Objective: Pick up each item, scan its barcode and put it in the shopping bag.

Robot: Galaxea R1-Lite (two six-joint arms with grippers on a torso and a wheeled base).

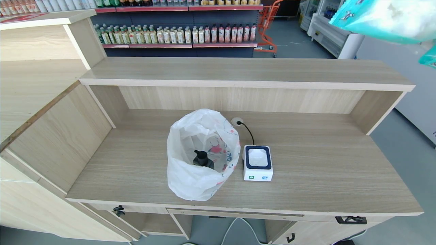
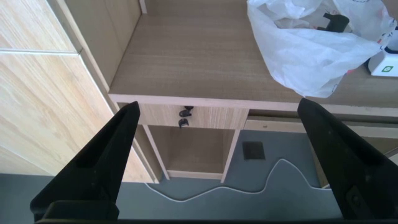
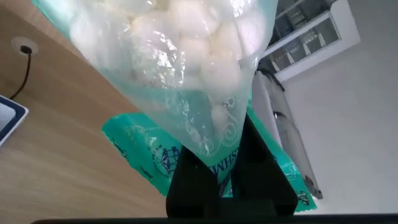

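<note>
Head view: teal-and-clear plastic pouch of white marshmallows is hanging high, well right of the white plastic shopping bag [image 1: 199, 160], its long axis crosswise. Left wrist: left gripper [image 2: 216, 109] is hovering near that bag, jaws spread. Right wrist: right gripper [image 3: 224, 168] is pinching the pouch's teal end.

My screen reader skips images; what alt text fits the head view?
An open white shopping bag stands on a wooden counter with a dark pump bottle inside, a white scanner to its right. A teal packet of white balls hangs at the upper right.

Shop w/ checkout counter [image 1: 323, 163], drink shelves [image 1: 177, 35] behind.
</note>
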